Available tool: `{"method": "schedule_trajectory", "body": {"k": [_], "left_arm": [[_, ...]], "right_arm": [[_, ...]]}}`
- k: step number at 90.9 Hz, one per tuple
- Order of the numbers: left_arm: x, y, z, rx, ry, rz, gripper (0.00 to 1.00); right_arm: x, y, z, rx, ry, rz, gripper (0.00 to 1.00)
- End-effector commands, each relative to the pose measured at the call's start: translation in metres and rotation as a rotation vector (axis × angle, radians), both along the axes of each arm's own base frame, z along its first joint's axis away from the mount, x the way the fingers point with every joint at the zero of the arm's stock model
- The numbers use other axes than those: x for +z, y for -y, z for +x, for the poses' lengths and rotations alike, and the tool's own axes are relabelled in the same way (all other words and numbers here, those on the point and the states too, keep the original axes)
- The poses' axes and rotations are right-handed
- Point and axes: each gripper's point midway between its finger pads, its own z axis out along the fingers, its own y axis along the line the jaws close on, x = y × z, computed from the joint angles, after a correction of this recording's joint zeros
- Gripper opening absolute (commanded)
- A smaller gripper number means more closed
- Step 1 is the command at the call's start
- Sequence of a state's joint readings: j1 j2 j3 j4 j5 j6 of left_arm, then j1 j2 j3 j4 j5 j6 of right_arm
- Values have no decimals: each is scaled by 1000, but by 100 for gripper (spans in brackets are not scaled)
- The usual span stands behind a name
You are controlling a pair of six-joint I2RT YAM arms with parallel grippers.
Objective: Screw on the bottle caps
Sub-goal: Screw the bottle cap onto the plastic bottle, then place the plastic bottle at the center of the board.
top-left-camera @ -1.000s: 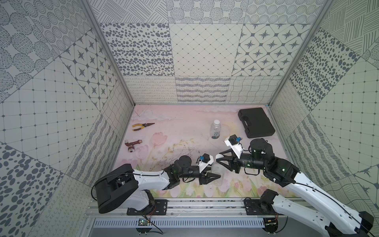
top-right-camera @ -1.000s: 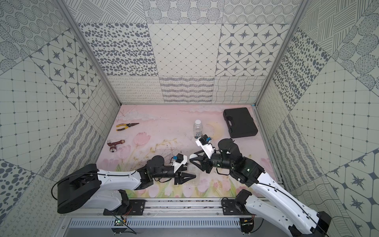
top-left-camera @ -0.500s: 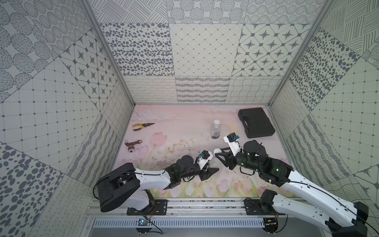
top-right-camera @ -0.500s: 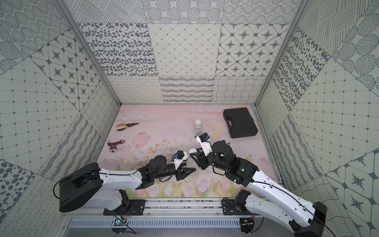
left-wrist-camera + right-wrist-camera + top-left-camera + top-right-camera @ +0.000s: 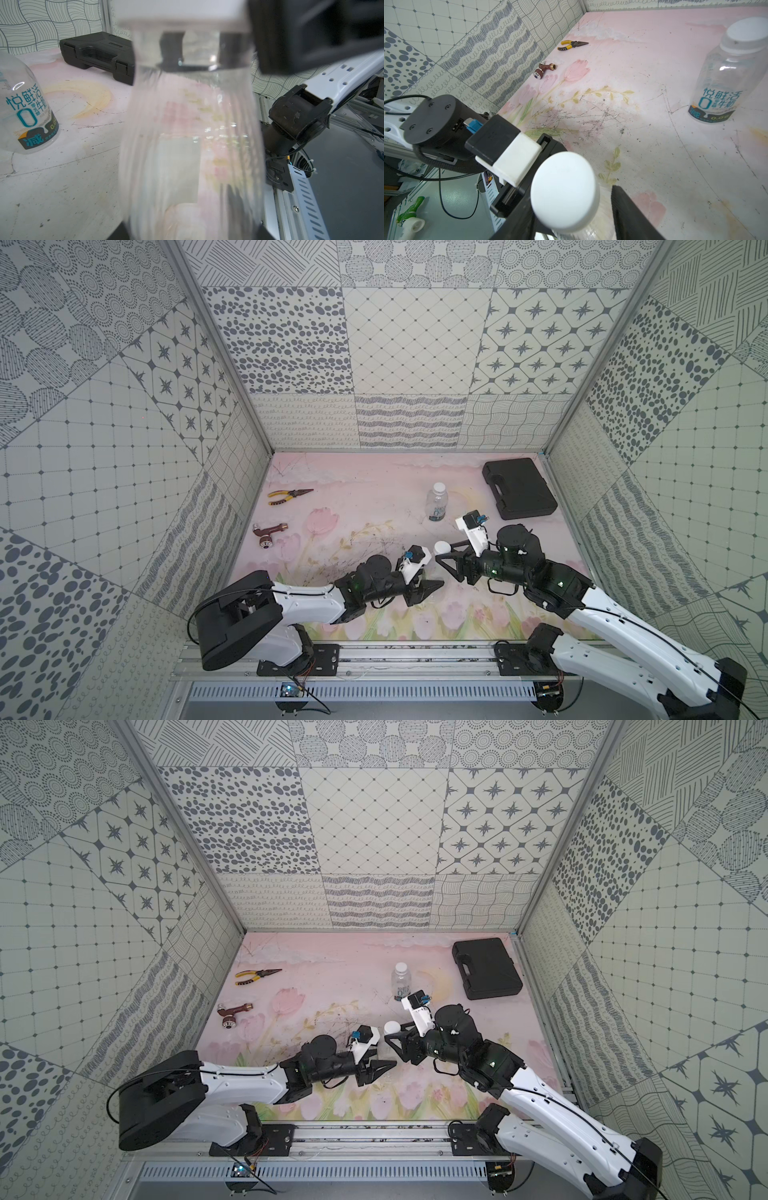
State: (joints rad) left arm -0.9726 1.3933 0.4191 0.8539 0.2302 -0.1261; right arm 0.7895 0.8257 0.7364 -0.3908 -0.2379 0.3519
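Bottle caps: two, white; one [image 5: 564, 191] sits on the neck of the taller bottle [image 5: 191, 145], the second [image 5: 439, 488] on the shorter bottle [image 5: 437, 510], which stands alone farther back on the mat [image 5: 353, 497].
Left gripper [image 5: 430, 578]: clamped on the taller bottle's body, holding it upright; we judge it serves as the vice against twisting.
Right gripper [image 5: 444, 556]: jaws straddle the near cap, slightly parted (we see a gap on one side); we read this as a pause between turns.
Seating: we cannot tell how far either cap is threaded.
Bystanders: pliers [image 5: 289, 495], black case [image 5: 519, 488], nozzle [image 5: 268, 532]; all well apart from the work.
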Motion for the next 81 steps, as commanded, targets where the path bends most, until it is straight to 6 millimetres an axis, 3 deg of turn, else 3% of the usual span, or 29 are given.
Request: {"method": "schedule_trajectory", "body": {"k": [1, 29, 44, 55, 61, 63, 65, 81], "left_arm": [[29, 6, -5, -47, 83, -91, 46], [29, 13, -11, -95, 58, -81, 49], [30, 8, -4, -42, 51, -85, 54], [32, 1, 6, 32, 50, -88, 67], [32, -4, 9, 66, 49, -92, 78], [32, -5, 11, 81, 47, -92, 91], [33, -7, 13, 94, 44, -96, 98], [28, -32, 36, 256, -1, -54, 100]], "right_arm": [[3, -5, 4, 4, 13, 23, 59], [6, -14, 11, 17, 20, 37, 49], [6, -11, 15, -7, 37, 25, 37], [8, -6, 18, -31, 65, 13, 24], [10, -5, 19, -37, 81, 5, 23], [10, -5, 19, -35, 84, 2, 23], [11, -5, 20, -34, 89, -1, 23], [19, -3, 40, -87, 158, -62, 22]]}}
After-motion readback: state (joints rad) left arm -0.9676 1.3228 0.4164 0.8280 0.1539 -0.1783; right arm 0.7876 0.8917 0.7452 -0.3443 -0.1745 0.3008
